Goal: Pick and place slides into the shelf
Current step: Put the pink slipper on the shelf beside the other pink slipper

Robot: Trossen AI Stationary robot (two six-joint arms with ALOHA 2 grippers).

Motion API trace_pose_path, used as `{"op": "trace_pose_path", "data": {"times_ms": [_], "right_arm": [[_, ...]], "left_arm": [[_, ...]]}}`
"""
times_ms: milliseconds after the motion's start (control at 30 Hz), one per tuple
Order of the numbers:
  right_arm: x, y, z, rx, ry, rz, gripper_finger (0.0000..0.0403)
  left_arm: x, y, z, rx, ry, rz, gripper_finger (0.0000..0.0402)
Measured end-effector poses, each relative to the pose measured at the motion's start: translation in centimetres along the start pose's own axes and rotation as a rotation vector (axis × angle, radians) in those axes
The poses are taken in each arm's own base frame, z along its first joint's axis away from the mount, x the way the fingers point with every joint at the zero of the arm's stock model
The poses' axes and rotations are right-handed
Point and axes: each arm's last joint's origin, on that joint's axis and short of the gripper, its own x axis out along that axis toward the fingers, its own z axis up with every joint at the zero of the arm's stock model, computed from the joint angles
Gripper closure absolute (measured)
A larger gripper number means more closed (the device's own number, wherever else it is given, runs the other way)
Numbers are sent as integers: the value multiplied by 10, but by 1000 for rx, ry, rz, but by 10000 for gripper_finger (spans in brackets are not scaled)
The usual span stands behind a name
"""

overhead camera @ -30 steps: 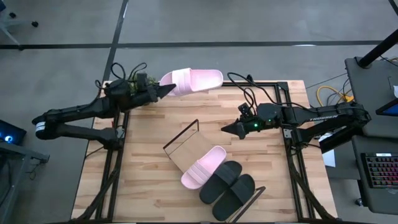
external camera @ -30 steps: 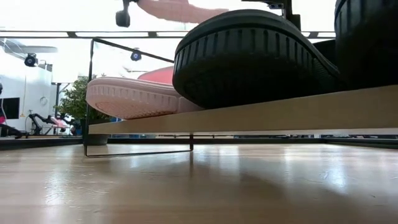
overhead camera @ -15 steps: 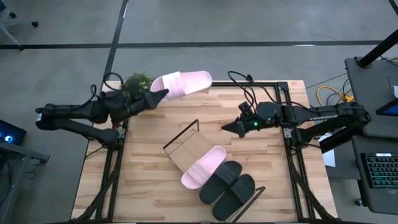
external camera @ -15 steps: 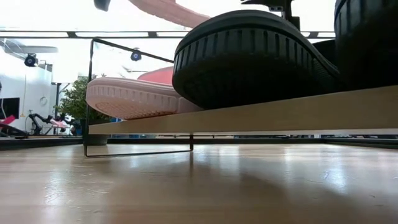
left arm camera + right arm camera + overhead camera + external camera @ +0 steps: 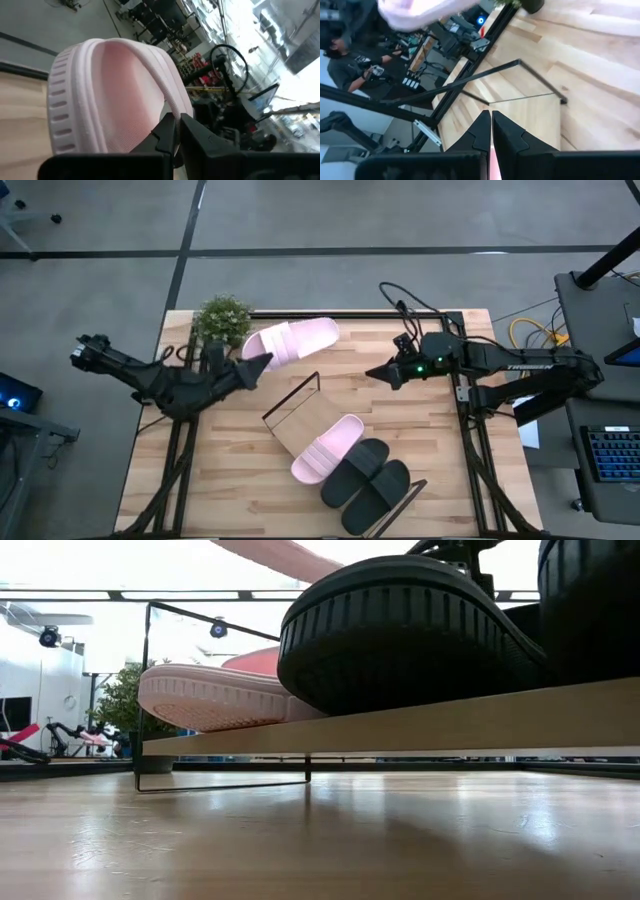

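three slides [image 5: 352,468] on the shelf [image 5: 300,423]; left gripper [image 5: 262,362] clamps the fourth [image 5: 292,341]; right gripper [image 5: 376,374] closed, empty.

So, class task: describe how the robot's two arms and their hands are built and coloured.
Both arms are dark and slim-jointed. Each hand, left hand and right hand, tapers to two black wedge-shaped fingers. Black cables loop off both wrists. The right arm carries a green light and pale lettering.

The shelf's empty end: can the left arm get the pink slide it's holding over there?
Probably yes. The left gripper holds the pink slide just beyond the shelf, whose near end is bare; only its thin wire frame stands between.
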Motion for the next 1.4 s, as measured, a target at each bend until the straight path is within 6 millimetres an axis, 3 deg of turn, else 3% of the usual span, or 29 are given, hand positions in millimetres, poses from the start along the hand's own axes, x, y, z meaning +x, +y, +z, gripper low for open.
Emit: {"op": "trace_pose_path", "data": {"times_ms": [233, 833, 1400], "right_arm": [[-13, -7, 9, 21, -43, -30, 394], [-10, -9, 10, 9, -33, -40, 394], [-10, -9, 10, -17, -8, -24, 394]], "left_arm": [[-16, -5, -27, -61, -41, 22, 401], [-39, -25, -98, -205, -168, 30, 401], [-50, -19, -149, -177, -123, 8, 401]]}}
